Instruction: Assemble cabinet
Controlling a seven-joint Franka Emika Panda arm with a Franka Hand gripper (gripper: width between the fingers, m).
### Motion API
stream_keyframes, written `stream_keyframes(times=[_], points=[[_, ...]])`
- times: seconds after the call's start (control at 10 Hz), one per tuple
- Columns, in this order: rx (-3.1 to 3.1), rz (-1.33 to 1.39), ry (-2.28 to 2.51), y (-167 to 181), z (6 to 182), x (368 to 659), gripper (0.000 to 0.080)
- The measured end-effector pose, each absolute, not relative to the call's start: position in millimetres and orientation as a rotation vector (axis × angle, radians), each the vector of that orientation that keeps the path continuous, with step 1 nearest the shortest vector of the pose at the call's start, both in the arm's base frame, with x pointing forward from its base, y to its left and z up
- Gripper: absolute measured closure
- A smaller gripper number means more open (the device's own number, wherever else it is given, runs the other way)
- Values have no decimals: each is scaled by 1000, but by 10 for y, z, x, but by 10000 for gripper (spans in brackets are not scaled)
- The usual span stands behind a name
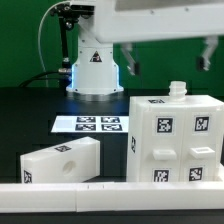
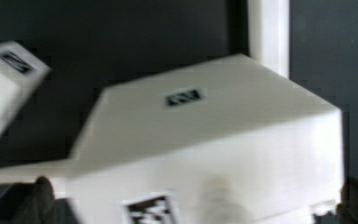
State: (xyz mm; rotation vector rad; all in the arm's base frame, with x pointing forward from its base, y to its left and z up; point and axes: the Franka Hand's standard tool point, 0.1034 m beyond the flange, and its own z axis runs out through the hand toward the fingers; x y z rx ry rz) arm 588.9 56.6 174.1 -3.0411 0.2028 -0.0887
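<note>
White moulded plastic, hard and smooth: the cabinet body (image 1: 170, 145) stands directly beneath the claw (image 2: 190, 203), its tagged top face filling the space below the two dark fingertips (image 2: 16, 200); the jaws stand wide apart, above the body, and appear to press on nothing; the claw carries no part. A smaller cabinet part (image 1: 60, 162) lies on the black table (image 1: 30, 120), well off to one side of the claw and apart from the body. Handling, by judgement: the body is stiff and probably hollow, hence light for its bulk; its glossy walls are likely slippery. It seems nearly as broad as the jaws' full span, so a hold should cross two flat parallel walls near the top, squarely, clear of the small knob (image 1: 178, 90); an off-centre hold would probably let it tilt or slip.
</note>
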Motion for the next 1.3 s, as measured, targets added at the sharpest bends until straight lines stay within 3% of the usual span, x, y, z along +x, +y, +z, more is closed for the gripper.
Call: stream_keyframes(times=[0.2,0.6,0.9,1.0,1.3], points=[[-3042,-87,223,339,1755,5827,2],[-3042,-83,223,327,1734,5823,3],[-2875,-55,598,-499,1585,5813,3],[-2868,-14,622,-614,1516,5830,3],[-2871,-18,615,-585,1513,5844,3]])
